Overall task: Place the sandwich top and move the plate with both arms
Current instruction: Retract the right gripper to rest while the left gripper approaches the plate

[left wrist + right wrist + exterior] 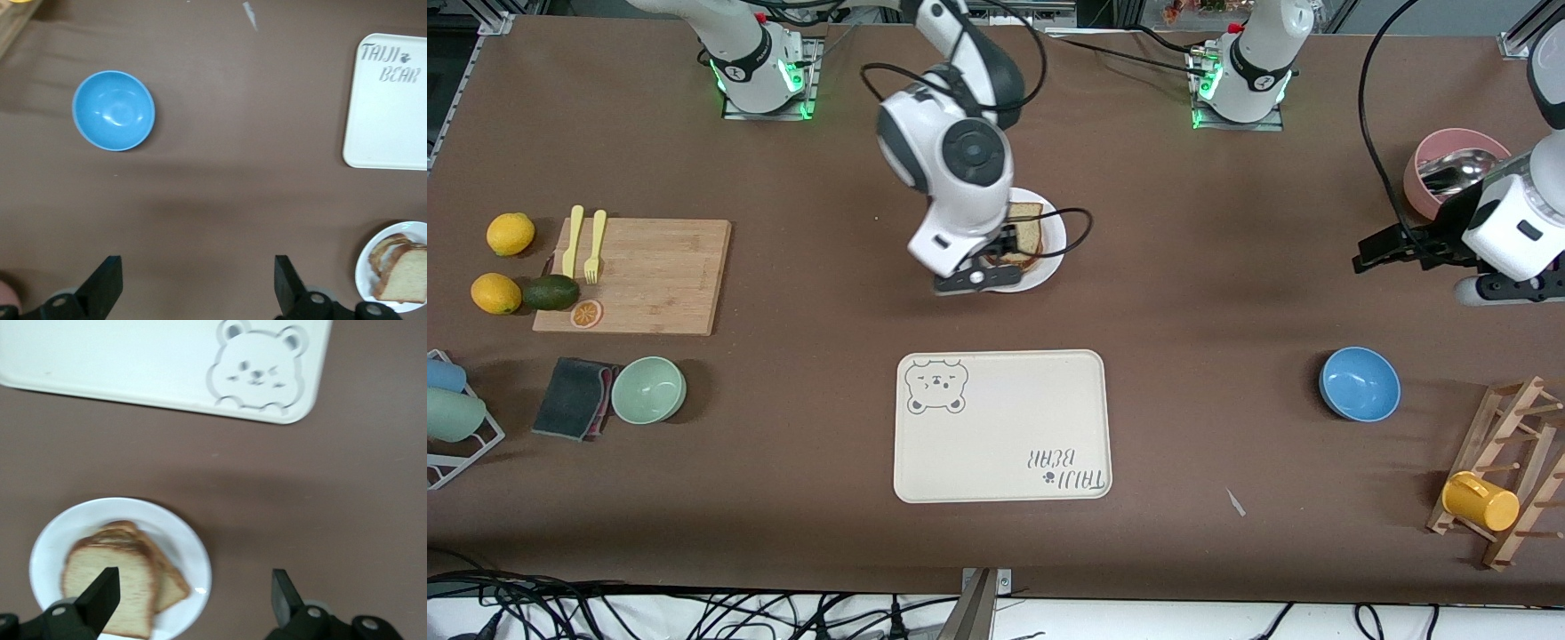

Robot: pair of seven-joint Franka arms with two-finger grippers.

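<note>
The white plate [1055, 238] sits mid-table, farther from the front camera than the cream tray. On it lies stacked bread, with the sandwich top [1030, 228] as the upper slice, a little askew over the slice beneath. In the right wrist view the sandwich top [110, 583] and the plate [183, 543] lie well below the left finger. My right gripper [192, 597] hangs open over the plate's edge [1000, 258], holding nothing. My left gripper [1374, 253] waits open over bare table near the pink bowl. The left gripper [197, 283] has nothing between its fingers.
The cream bear tray [1003, 427] lies nearer the front camera than the plate. A blue bowl [1359, 383], a pink bowl [1449, 169] and a rack with a yellow cup [1480, 500] stand at the left arm's end. A cutting board [636, 276] and a green bowl [648, 389] stand at the right arm's end.
</note>
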